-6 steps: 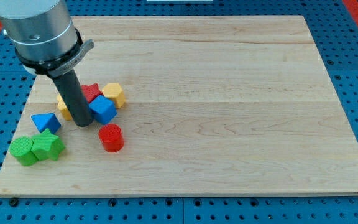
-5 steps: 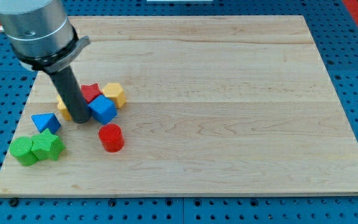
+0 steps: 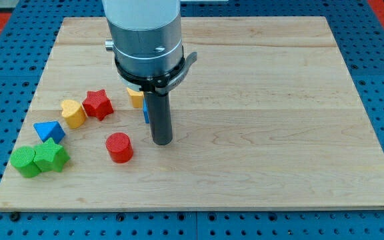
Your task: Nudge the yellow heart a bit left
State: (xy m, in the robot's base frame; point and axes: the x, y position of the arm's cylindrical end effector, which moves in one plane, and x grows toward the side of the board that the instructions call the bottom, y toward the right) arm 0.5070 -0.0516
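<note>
The yellow heart (image 3: 73, 113) lies at the board's left, touching the red star (image 3: 98, 104) on its right. My tip (image 3: 162, 141) rests on the board well to the right of both, just right of the red cylinder (image 3: 119, 147). The rod hides most of a blue block (image 3: 146, 115) and part of a yellow block (image 3: 136, 98) behind it.
A blue triangle (image 3: 48, 131) lies below-left of the heart. Two green blocks (image 3: 23, 162) (image 3: 51, 156) sit side by side near the bottom left corner. The wooden board (image 3: 259, 100) lies on a blue pegboard.
My tip has moved right, from beside the yellow heart to right of the red cylinder. The blue and yellow blocks have shifted right with it. The heart and star now show uncovered.
</note>
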